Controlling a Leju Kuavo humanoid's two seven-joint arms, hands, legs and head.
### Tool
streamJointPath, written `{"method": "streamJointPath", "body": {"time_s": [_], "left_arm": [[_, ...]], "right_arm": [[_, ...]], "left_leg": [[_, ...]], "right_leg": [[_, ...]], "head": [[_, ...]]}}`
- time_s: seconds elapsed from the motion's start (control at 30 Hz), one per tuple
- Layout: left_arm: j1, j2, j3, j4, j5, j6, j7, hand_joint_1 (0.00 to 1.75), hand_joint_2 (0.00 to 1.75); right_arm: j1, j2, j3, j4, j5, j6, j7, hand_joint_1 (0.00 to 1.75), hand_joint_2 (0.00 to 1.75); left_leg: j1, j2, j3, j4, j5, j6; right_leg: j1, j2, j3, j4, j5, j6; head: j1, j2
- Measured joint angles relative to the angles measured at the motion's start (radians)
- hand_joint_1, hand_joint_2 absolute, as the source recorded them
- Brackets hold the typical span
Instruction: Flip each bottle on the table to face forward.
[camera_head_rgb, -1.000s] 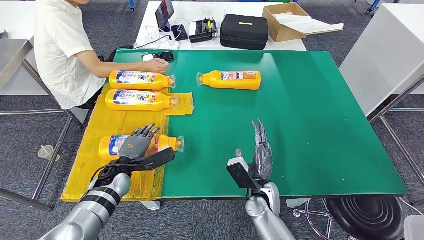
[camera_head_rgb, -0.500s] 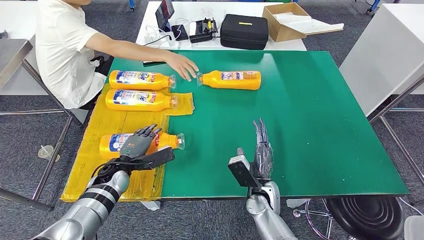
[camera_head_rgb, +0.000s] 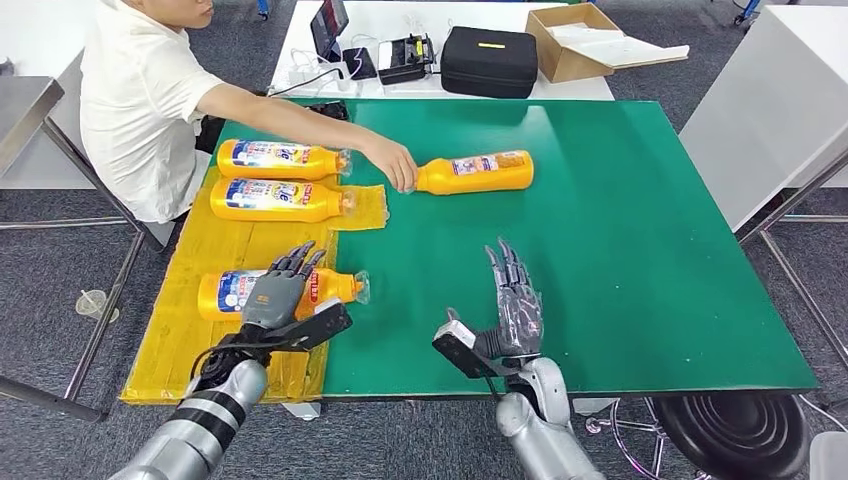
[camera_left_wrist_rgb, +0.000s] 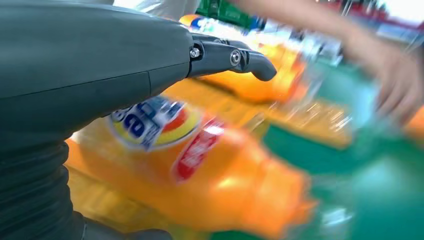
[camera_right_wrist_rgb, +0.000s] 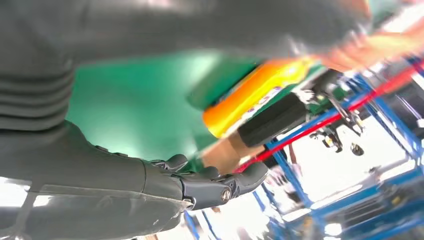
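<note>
Fingers of your left hand (camera_head_rgb: 272, 296) lie spread over the nearest orange bottle (camera_head_rgb: 225, 293) on the yellow sheet (camera_head_rgb: 190, 350), gripping nothing. Your right hand (camera_head_rgb: 513, 312) stands open above the green table (camera_head_rgb: 650, 250). A person's hand (camera_head_rgb: 393, 163) touches the far bottle (camera_head_rgb: 475, 172).

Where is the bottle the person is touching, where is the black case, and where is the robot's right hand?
bottle (camera_head_rgb: 475, 172), head view, on its orange body.
black case (camera_head_rgb: 488, 62), head view, on its lid.
right hand (camera_head_rgb: 512, 305), head view, on its palm.
</note>
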Motion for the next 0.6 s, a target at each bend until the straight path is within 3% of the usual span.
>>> {"method": "streamJointPath", "body": {"time_s": [0.13,0.27,0.4,0.6], "left_arm": [[0.116,-0.009,-0.016,-0.2,0.086,0.029,-0.04,0.0,1.75],[0.207,-0.006,-0.051,-0.379,0.125,0.038,-0.053,0.0,1.75],[0.254,-0.002,-0.078,-0.487,0.134,0.036,-0.061,0.0,1.75],[0.286,0.003,-0.099,-0.559,0.128,0.037,-0.064,0.0,1.75]], "right_arm": [[0.003,-0.078,-0.009,-0.029,0.149,0.005,0.128,0.0,1.75],[0.011,-0.149,-0.018,-0.068,0.185,0.013,0.165,0.0,1.75],[0.011,-0.189,-0.018,-0.082,0.224,0.034,0.203,0.0,1.75],[-0.017,-0.247,-0.013,-0.075,0.276,0.166,0.277,0.0,1.75]], "left_leg": [[-0.002,0.0,-0.002,0.0,-0.001,0.001],[-0.003,0.0,-0.004,0.0,-0.001,0.001],[-0.003,0.0,-0.004,0.0,-0.001,0.001],[-0.002,0.0,-0.004,0.0,-0.001,0.001]], "right_leg": [[-0.001,0.0,-0.002,0.0,0.0,0.0],[-0.002,0.0,-0.004,0.0,0.0,0.0],[-0.001,0.0,-0.004,0.0,0.0,0.0],[-0.001,0.0,-0.004,0.0,0.0,0.0]], "head": [[0.0,0.0],[0.0,0.0],[0.0,0.0],[0.0,0.0]]}}
